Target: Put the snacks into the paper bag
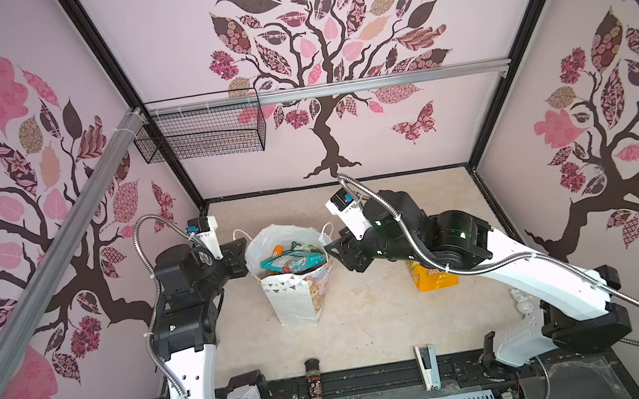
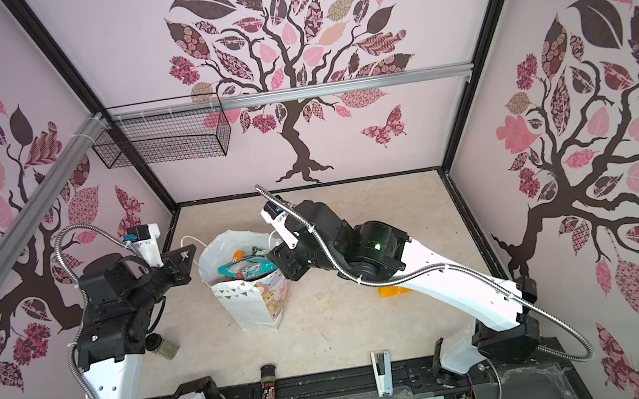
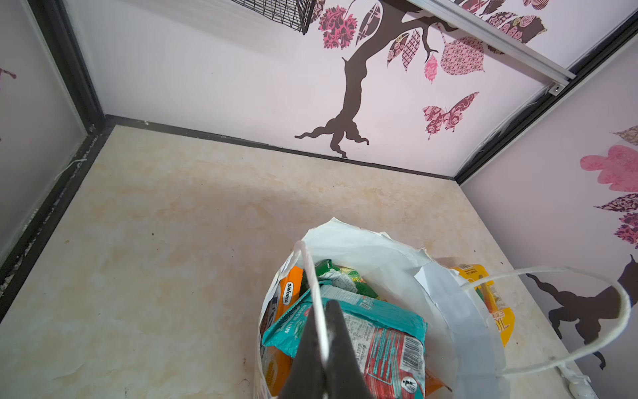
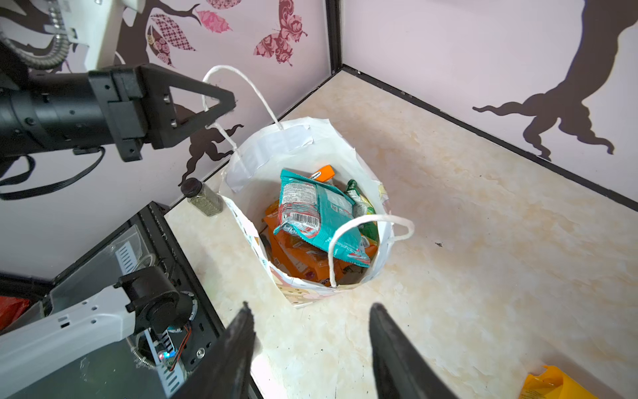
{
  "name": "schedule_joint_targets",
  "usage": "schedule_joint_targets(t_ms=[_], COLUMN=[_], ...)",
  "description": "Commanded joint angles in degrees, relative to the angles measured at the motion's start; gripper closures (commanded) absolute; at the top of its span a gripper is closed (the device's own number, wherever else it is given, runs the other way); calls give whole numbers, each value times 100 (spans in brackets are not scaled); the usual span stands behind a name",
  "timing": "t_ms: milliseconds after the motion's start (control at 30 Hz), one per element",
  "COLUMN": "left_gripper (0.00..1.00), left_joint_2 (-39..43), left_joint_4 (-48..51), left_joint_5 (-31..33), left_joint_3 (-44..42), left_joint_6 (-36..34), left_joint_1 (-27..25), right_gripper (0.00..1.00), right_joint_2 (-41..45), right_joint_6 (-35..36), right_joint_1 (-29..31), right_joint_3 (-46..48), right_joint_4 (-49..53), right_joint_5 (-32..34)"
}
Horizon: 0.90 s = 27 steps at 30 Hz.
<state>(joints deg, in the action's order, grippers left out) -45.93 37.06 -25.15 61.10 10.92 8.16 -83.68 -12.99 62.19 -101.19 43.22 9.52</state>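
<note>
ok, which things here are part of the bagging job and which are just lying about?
Job: paper bag; teal packet, orange packets and green packet inside it; yellow packet on the table; left end effector shut on its cord handle; right end effector open.
Lying about: spice jar at the front edge; second spice jar left of the bag; white stapler; wire basket.

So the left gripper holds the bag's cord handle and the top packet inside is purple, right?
No: the top packet inside the paper bag is teal, not purple, as the right wrist view shows. The left gripper does hold its cord handle.
</note>
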Motion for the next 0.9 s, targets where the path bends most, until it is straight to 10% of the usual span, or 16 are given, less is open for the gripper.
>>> schedule_joint_targets(t_ms=[0,300,567,800,867], left_gripper=[93,63,63,84,84], left_joint_2=[-7,-121,-818,-1907,-2345], left_joint_4=[398,2373,3627,3824,3808], left_joint_5=[172,614,90,2795,2819], left_joint_3=[240,2238,3618,3912,3972], left_joint_6=[30,92,-297,-243,-289], left_joint_1=[24,22,-182,-3456,-3558], right_gripper=[38,35,55,93,99], right_joint_2=[10,-461,-769,-264,-142], right_joint_6=[-199,-56,47,141,137], right_joint_1=[13,-188,-295,-396,-420], right_joint_3=[279,446,387,959,1102], right_joint_4=[-162,-937,-1388,-1765,-1845], right_joint_5=[444,209,11,-225,-294])
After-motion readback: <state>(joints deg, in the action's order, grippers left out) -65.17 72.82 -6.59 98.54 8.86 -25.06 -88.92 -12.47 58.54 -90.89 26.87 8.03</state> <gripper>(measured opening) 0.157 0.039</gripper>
